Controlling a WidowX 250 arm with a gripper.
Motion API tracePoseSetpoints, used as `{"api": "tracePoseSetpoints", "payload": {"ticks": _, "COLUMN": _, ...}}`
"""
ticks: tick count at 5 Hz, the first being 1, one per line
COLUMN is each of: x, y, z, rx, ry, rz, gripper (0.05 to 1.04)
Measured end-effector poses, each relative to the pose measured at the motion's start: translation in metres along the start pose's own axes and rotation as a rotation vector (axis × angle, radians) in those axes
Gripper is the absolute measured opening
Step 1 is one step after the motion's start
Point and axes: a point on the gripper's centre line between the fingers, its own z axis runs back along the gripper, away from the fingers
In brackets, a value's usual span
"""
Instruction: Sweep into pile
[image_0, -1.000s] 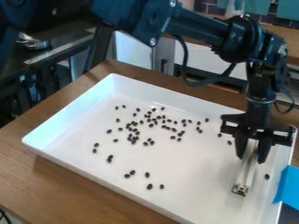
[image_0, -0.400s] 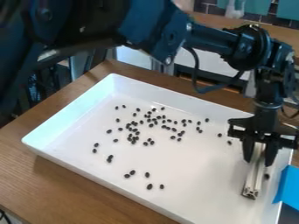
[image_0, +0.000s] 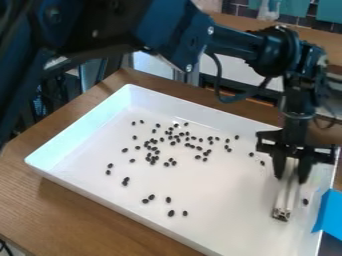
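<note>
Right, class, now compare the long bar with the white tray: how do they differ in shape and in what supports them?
The bar is long and narrow, while the tray is broad, with raised walls. The bar is gripped by the tool, whereas the tray rests on the wooden table. Both are pale.

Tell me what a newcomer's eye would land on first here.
First, probably, the big black robot arm slanting in from the upper left, its black two-finger gripper holding a pale metal bar at the tray's right side. Next, the dozens of small black beans scattered mostly across the middle of the large white rectangular tray.
</note>
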Motion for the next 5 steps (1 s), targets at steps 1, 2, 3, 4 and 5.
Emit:
{"api": "tracePoseSetpoints", "payload": {"ticks": 1, "x": 0.011, "y": 0.039, "z": 0.0, "rx": 0.015, "ry": 0.01, "rz": 0.03, "gripper": 0.38}}
{"api": "tracePoseSetpoints", "payload": {"ticks": 2, "x": 0.016, "y": 0.067, "z": 0.0, "rx": 0.023, "ry": 0.025, "rz": 0.03, "gripper": 0.38}}
{"api": "tracePoseSetpoints", "payload": {"ticks": 3, "x": 0.02, "y": 0.095, "z": 0.003, "rx": 0.023, "ry": 0.039, "rz": 0.029, "gripper": 0.38}}
{"api": "tracePoseSetpoints", "payload": {"ticks": 4, "x": 0.023, "y": 0.133, "z": 0.007, "rx": 0.031, "ry": 0.043, "rz": 0.048, "gripper": 0.38}}
{"api": "tracePoseSetpoints", "payload": {"ticks": 5, "x": 0.016, "y": 0.167, "z": 0.013, "rx": 0.049, "ry": 0.049, "rz": 0.025, "gripper": 0.38}}
